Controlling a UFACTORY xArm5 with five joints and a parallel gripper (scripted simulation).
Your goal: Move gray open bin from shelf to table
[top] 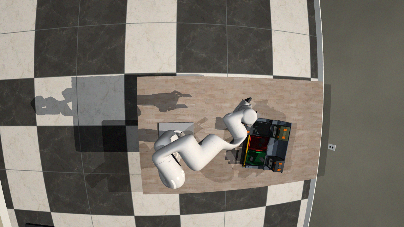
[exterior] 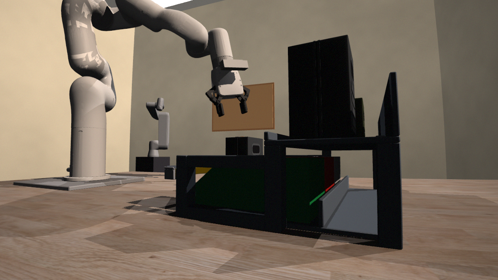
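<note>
A dark shelf stands on the right part of the wooden table. Its lower tier holds three open bins in a row: the gray bin at the far end, a red bin in the middle and a green bin at the near end. The parts inside are too dark to make out. My gripper is open and empty. It points down, well above the gray bin's end of the shelf and just past the shelf's edge.
Two closed boxes with orange marks stand on the shelf's upper tier; the near one looks tall and black in the side view. My arm's base plate lies on the table's left part. A second arm stands far behind.
</note>
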